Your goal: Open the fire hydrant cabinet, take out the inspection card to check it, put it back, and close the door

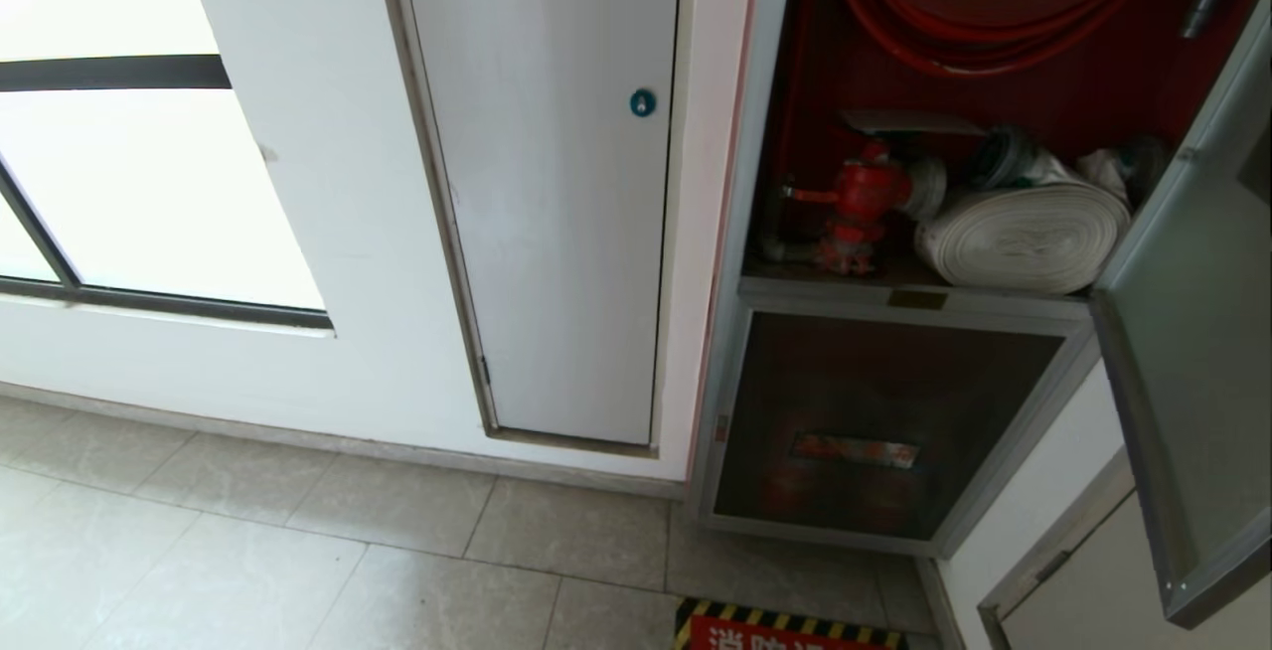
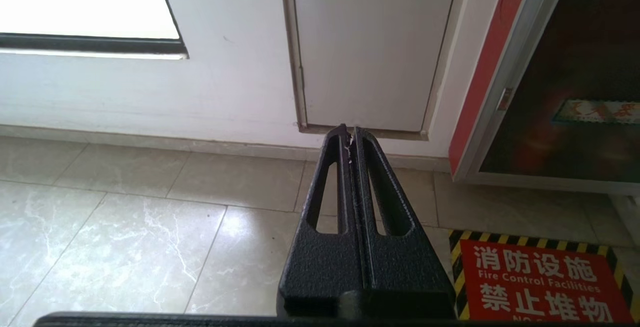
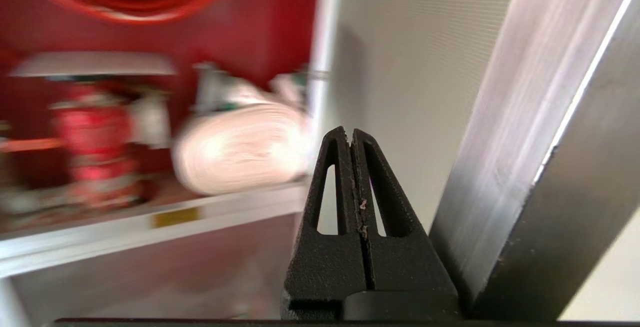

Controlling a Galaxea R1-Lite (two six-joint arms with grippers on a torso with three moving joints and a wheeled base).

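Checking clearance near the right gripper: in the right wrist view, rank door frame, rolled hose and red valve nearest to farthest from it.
From the right gripper, shut:
1. Door, its aluminium frame right alongside the fingers.
2. White rolled hose, on the cabinet shelf, past the door's edge.
3. Red valve, farther along the shelf, beyond the hose.

Red-lined fire hydrant cabinet (image 1: 755, 133), red valve (image 1: 863, 195), white rolled hose (image 1: 1024, 238), yellow-black striped red floor sign (image 1: 785, 630).

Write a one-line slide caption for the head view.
Fire hydrant cabinet with its door swung open, the inspection card lying above the red valve beside the white rolled hose.
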